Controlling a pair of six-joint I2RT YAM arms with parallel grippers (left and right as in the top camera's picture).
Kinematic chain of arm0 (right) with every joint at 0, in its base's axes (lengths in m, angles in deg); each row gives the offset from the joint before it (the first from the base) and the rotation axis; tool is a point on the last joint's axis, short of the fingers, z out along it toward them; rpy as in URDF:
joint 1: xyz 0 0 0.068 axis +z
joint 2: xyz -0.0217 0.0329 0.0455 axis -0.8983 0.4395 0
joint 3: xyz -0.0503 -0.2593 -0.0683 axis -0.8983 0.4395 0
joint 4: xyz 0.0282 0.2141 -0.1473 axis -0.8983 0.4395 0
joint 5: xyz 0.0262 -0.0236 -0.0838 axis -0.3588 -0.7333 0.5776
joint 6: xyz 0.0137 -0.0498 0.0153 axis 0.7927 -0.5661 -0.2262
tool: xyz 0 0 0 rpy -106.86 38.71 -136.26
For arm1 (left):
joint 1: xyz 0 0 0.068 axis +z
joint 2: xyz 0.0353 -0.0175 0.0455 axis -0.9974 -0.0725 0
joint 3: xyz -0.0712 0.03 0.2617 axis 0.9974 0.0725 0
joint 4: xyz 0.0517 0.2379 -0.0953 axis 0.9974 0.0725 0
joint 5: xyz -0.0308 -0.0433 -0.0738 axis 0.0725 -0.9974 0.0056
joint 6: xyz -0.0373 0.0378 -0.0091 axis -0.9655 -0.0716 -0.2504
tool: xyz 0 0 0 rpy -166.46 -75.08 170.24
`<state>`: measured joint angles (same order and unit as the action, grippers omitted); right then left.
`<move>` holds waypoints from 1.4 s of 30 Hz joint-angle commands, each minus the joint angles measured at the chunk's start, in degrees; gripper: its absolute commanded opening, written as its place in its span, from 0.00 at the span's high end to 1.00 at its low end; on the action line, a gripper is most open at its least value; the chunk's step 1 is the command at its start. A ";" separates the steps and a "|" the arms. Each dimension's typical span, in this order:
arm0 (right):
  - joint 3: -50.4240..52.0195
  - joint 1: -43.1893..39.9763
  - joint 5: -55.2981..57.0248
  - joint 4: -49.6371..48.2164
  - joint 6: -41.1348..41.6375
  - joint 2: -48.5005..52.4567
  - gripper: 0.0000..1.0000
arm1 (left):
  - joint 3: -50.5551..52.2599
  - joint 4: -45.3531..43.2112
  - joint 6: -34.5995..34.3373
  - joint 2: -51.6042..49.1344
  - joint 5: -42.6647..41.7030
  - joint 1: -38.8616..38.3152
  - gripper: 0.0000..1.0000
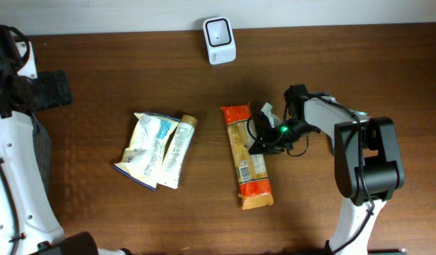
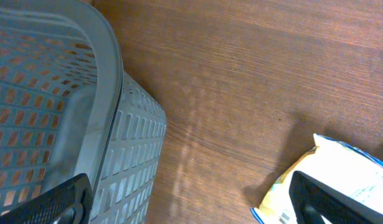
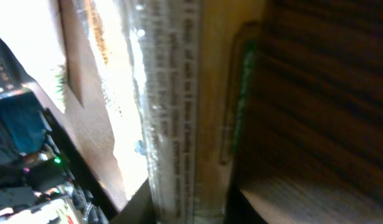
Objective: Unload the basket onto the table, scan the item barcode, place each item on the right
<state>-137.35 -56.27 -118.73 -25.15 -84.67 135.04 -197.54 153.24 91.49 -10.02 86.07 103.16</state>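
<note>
An orange and clear pasta packet [image 1: 247, 159] lies lengthwise on the wooden table, label side up. My right gripper [image 1: 262, 144] sits at the packet's right edge, near its upper half. The right wrist view has the packet's clear edge [image 3: 172, 112] running between my two dark fingers, and the right gripper [image 3: 191, 208] is shut on it. The white barcode scanner [image 1: 219, 40] stands at the table's far edge, apart from the packet. My left gripper [image 1: 53, 91] is far left, open and empty, its fingertips [image 2: 54, 202] wide apart over the basket's edge.
A grey perforated basket [image 2: 66, 93] stands at the table's left side. A yellow and white snack bag [image 1: 145, 149] and a pale pouch [image 1: 179, 150] lie side by side left of the packet. The bag's corner [image 2: 340, 180] shows in the left wrist view.
</note>
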 commanded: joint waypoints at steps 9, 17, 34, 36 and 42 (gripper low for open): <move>-9.99 0.85 -5.22 11.43 -0.22 2.19 0.96 | -0.35 -0.07 0.02 0.70 0.20 0.11 0.01; -16.00 0.85 -11.76 18.38 -6.40 -5.57 0.96 | -0.35 -0.07 0.02 0.70 0.20 0.11 0.01; -24.35 -3.72 -35.34 17.49 -6.16 -13.75 0.96 | -0.35 -0.07 0.02 0.70 0.20 0.11 0.01; -24.35 -2.32 -24.59 16.90 -4.20 -13.75 0.96 | -0.35 -0.07 0.02 0.70 0.20 0.11 0.01; -24.98 10.27 8.59 4.81 8.48 -13.75 0.96 | -0.35 -0.07 0.02 0.70 0.20 0.11 0.01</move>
<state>-159.84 -50.13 -121.09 -17.43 -80.04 124.22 -197.54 153.24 91.49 -10.02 86.07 103.16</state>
